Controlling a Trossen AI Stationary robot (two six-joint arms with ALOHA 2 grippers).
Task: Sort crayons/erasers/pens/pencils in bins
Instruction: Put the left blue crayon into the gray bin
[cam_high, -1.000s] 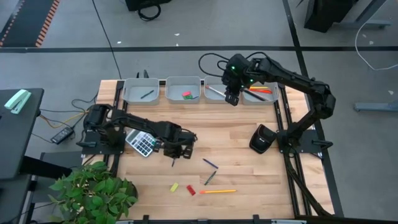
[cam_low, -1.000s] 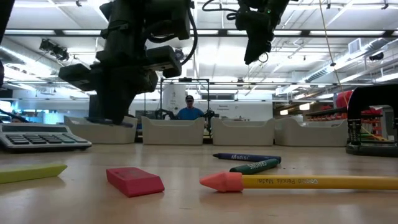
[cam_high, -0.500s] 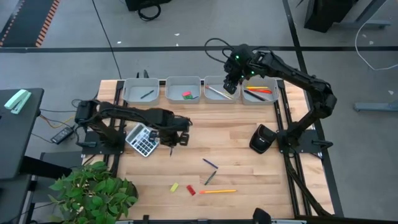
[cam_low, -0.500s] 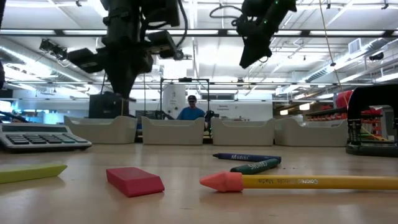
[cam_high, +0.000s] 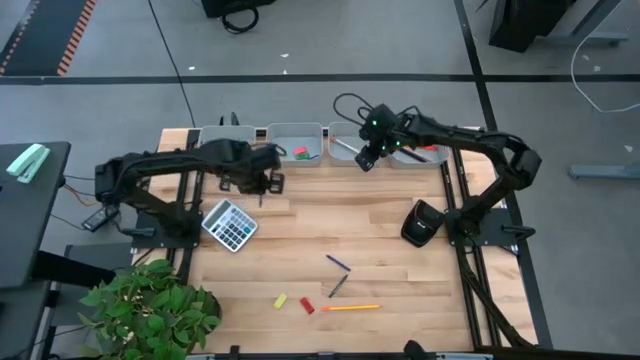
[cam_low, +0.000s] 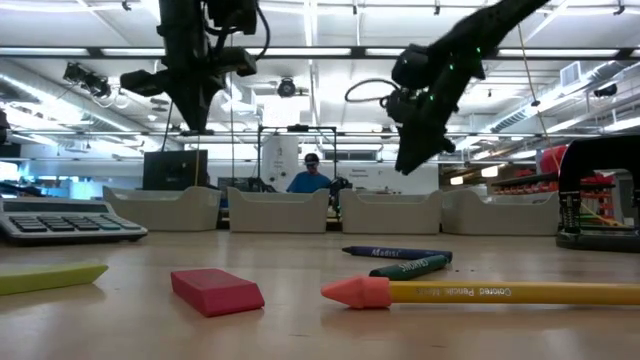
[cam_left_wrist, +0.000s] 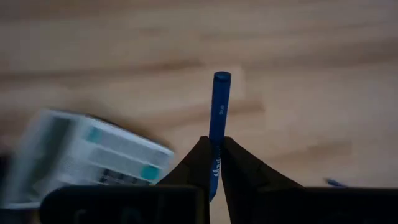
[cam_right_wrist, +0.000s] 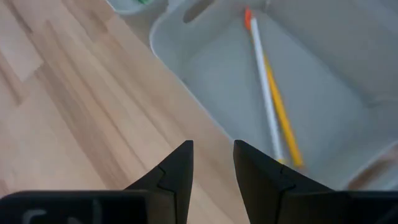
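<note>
Left wrist view shows your left gripper (cam_left_wrist: 215, 163) pinched tight on a blue crayon (cam_left_wrist: 217, 118), which sticks straight out past the fingers. From above, that gripper (cam_high: 262, 178) hangs over the table just in front of the bins (cam_high: 296, 133), between the first two. I think you are carrying the crayon to its bin. The far-left one already has a dark crayon in it, so next you need to move over that bin and let go.

Your right gripper (cam_high: 366, 158) holds nothing, its fingers apart. It sits at the front edge of the third bin, where two pencils (cam_right_wrist: 268, 99) lie.

A calculator (cam_high: 229, 224) rests near the left arm, but it is not in your way. Crayons (cam_low: 397, 259), a red eraser (cam_low: 216, 290) and a yellow eraser (cam_high: 281, 300) wait near the front of the table.
</note>
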